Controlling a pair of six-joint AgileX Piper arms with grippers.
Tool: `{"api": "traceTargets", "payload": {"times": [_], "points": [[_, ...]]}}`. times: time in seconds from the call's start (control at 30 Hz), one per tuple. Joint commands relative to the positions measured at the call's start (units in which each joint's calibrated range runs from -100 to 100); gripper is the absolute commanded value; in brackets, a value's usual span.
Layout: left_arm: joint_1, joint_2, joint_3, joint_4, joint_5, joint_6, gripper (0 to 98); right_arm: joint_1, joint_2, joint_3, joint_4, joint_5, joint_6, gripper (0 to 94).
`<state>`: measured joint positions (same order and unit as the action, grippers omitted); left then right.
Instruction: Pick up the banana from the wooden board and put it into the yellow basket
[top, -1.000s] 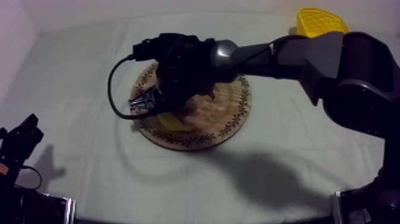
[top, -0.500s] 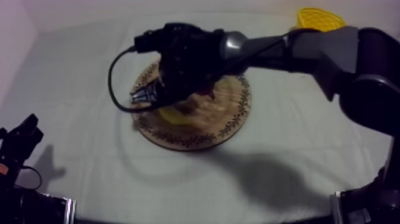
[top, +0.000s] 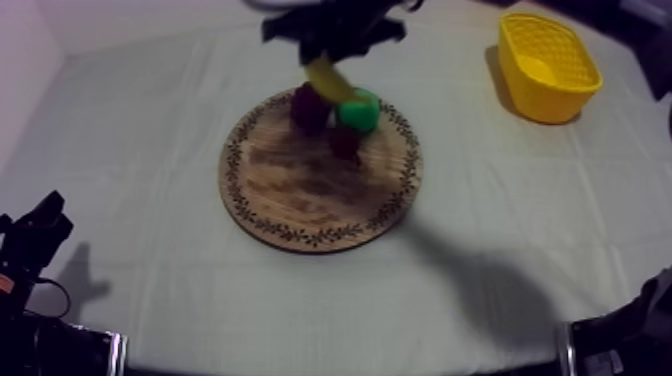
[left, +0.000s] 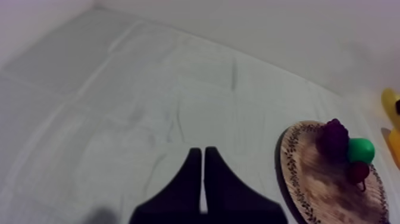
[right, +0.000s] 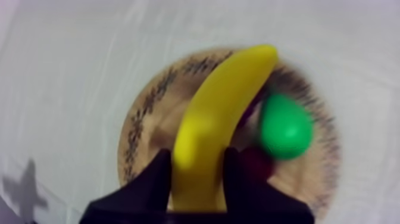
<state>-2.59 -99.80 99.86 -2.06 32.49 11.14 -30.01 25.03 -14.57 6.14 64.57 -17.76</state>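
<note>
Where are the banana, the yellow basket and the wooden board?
banana (right: 217, 119): right wrist view, middle of its body.
yellow basket (top: 553, 105): top view, its near wall.
wooden board (top: 300, 190): top view, bare wood near its middle.

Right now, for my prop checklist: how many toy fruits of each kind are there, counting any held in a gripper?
banana: 1
bunch of grapes: 1
pear: 1
small red fruit: 1
Total: 4

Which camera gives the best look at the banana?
The right wrist view: the banana is large, clamped between the right gripper's fingers over the wooden board. The top view shows it small, beneath that gripper. Left wrist view: a yellow patch beyond the board, unidentifiable.
</note>
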Motion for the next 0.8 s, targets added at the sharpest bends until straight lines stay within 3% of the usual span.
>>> {"api": "traceTargets", "payload": {"times": [0.0, 0.33, 0.77], "points": [[0.02, -0.03, 0.03, -0.01, 0.01, 0.02, 0.1, 3.46, -1.29, -1.22, -0.66, 1.89, 0.91, 21.5], [0.02, -0.03, 0.03, -0.01, 0.01, 0.02, 0.1, 15.72, -5.13, -1.92, -1.49, 3.89, 3.99, 21.3], [0.02, -0.03, 0.03, -0.01, 0.01, 0.02, 0.1, 28.3, -2.42, -2.17, -0.8, 0.94, 6.98, 21.4]]}}
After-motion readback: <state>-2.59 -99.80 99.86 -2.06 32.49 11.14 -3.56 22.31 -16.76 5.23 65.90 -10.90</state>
